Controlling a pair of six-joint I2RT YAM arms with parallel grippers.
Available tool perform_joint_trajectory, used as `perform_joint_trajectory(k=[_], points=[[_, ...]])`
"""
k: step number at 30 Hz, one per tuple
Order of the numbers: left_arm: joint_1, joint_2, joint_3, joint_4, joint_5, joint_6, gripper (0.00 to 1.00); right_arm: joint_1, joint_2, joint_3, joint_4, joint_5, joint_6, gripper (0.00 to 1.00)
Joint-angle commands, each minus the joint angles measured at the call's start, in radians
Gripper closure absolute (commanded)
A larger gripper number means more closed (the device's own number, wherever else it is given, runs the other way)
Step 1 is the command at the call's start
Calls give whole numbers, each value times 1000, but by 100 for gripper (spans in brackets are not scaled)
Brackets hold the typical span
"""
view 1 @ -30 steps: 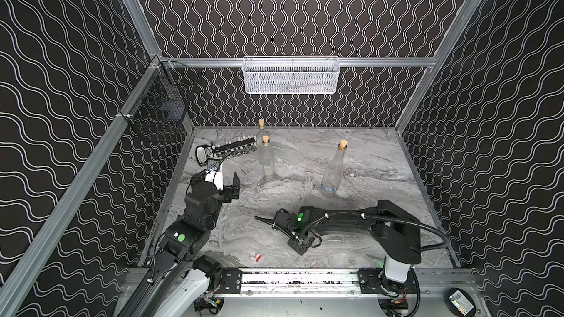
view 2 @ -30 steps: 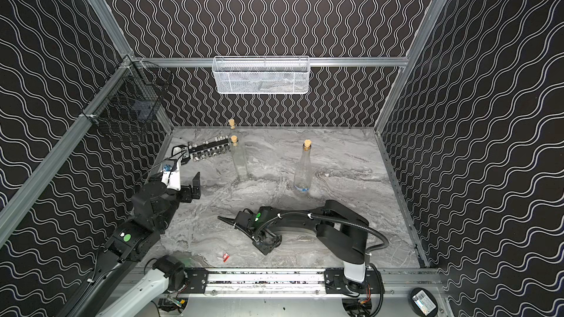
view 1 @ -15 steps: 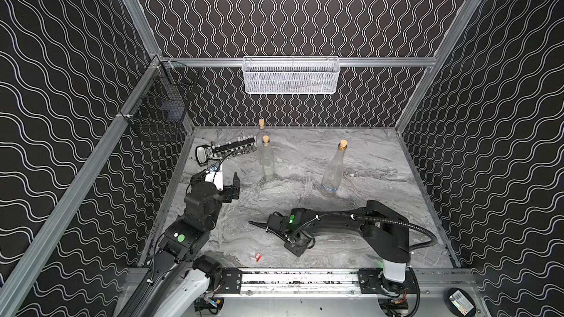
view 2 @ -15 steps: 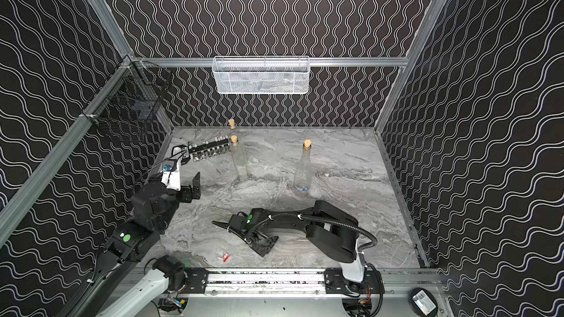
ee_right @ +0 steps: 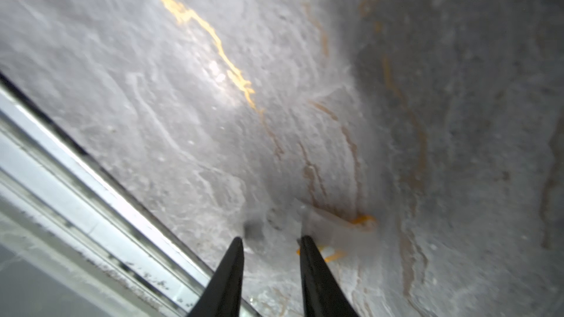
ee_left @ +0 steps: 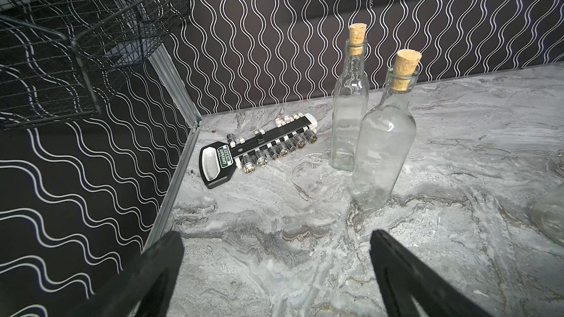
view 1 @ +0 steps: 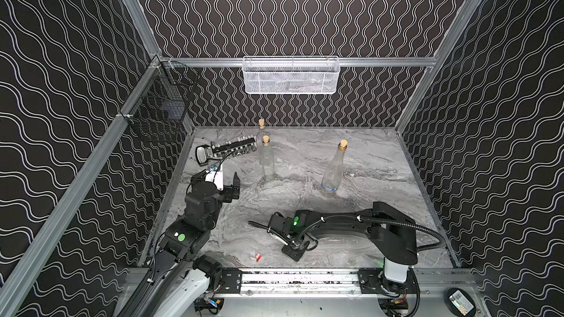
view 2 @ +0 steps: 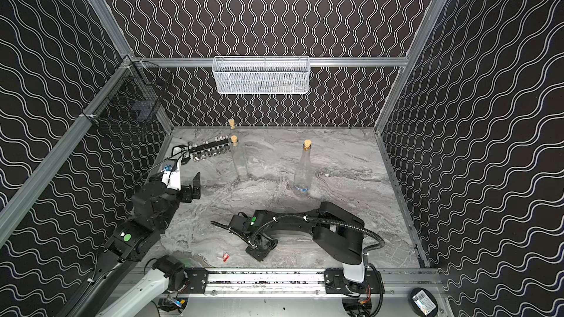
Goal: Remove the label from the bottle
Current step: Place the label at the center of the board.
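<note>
Our left pincer (ee_left: 274,239) gapes wide and empty by the tabletop's (ee_left: 457,178) left edge. Our right pincer (ee_right: 270,240), slightly parted, grips nothing near the front edge.

Both arms are black, with boxy links and round joints. The left arm (view 1: 195,208) carries 1 round green mark (view 1: 182,237), a white block (view 1: 215,178) at its wrist and a white base link (view 1: 183,294). The right arm (view 1: 345,230) has a green light (view 1: 295,220), a ribbed black hose (view 1: 396,223) tied with white clips (view 1: 359,217), and a white base post (view 1: 395,271). The fingers (ee_right: 229,275) are black, thin and tapered
</note>
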Motion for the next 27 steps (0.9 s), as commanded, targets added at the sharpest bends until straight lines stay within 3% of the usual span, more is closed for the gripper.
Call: perform_joint_trajectory(k=[1, 7, 14, 19, 27], points=[[2, 2, 6, 11, -11, 5, 1, 0, -7, 1, 25, -26, -3, 66], [2, 12, 8, 12, -7, 5, 1, -16, -63, 6, 30, 21, -3, 64], [1, 11, 6, 13, -3, 3, 1, -104, -201, -14, 44, 91, -9, 61], [2, 7, 2, 25, 36, 5, 1, -207, -373, -70, 125, 147, 4, 60], [2, -3, -5, 69, 218, 19, 1, -332, -714, -232, 322, 216, 23, 50]])
